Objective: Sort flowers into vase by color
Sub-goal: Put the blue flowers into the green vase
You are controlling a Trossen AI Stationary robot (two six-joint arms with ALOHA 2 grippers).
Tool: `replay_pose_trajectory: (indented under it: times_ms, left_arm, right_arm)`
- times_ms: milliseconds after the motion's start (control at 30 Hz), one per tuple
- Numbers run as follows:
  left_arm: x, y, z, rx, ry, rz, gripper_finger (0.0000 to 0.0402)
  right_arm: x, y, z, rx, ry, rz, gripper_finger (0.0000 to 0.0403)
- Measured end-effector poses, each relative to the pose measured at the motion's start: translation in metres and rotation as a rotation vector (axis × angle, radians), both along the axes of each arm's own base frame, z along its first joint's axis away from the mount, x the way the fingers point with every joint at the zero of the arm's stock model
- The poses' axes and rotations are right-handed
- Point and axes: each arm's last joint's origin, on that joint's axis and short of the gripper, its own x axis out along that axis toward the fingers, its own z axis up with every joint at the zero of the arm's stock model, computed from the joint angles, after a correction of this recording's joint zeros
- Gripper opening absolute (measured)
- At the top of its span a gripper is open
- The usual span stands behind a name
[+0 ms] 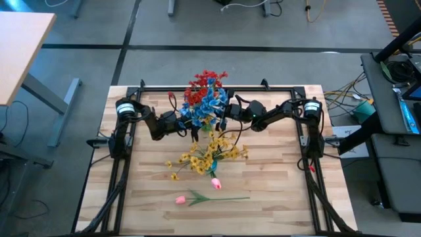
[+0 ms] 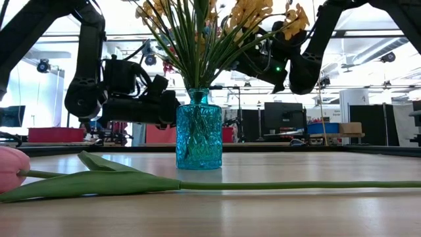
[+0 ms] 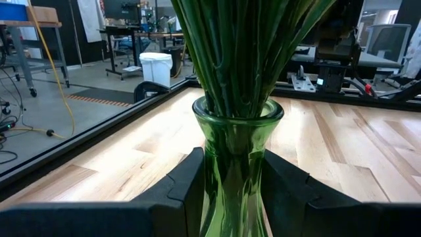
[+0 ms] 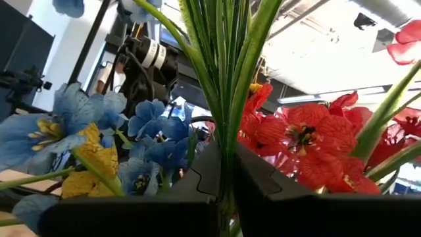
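Note:
A green glass vase (image 3: 235,164) stands at the far middle of the table and holds a bunch of red and blue flowers (image 1: 205,99). In the high view the blossoms hide the vase. My left gripper (image 3: 237,181) is shut on this vase from its left. My right gripper (image 4: 227,171) is shut on the bunch's green stems (image 4: 223,99) higher up, with blue blossoms (image 4: 148,141) on one side and red blossoms (image 4: 306,141) on the other. Yellow flowers (image 1: 207,155) stand in a turquoise vase (image 2: 198,128) at mid-table. One pink tulip (image 1: 179,199) lies flat near the near edge. My left gripper pinches the green vase's body just below the flared neck (image 3: 237,115), one finger (image 3: 187,187) on each side. It comes in level from the table's left, and the vase is upright. My right gripper pinches the gathered stems (image 4: 227,155) between both fingers (image 4: 207,168), below the blossoms. It comes in from the table's right, across the upright stems.
A second pink tulip bud (image 1: 215,182) shows just near of the yellow spray. The lying tulip's stem (image 2: 296,185) runs across the near table. A black frame rail (image 1: 217,87) borders the far edge. Bare wood lies at the near left and right corners.

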Motion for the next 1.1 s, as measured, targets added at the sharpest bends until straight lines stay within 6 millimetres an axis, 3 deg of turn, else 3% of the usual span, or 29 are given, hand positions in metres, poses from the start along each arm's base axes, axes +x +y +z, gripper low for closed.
replay_pose_trajectory:
  times_ms: [567,800,1100]
  left_arm:
    - [0.000,0.000,0.000,0.001,0.000,-0.001,0.0105]
    - [0.000,0.000,0.000,0.000,0.000,-0.002,0.0105]
    - [0.000,0.000,0.000,0.000,-0.001,-0.002,0.0105]
  right_arm:
    - [-0.002,-0.003,-0.010,0.109,0.061,-0.024,0.0017]
    - [-0.004,-0.004,0.001,0.195,0.098,-0.048,0.0017]
    - [-0.002,-0.005,-0.008,0.278,0.178,-0.036,0.0017]
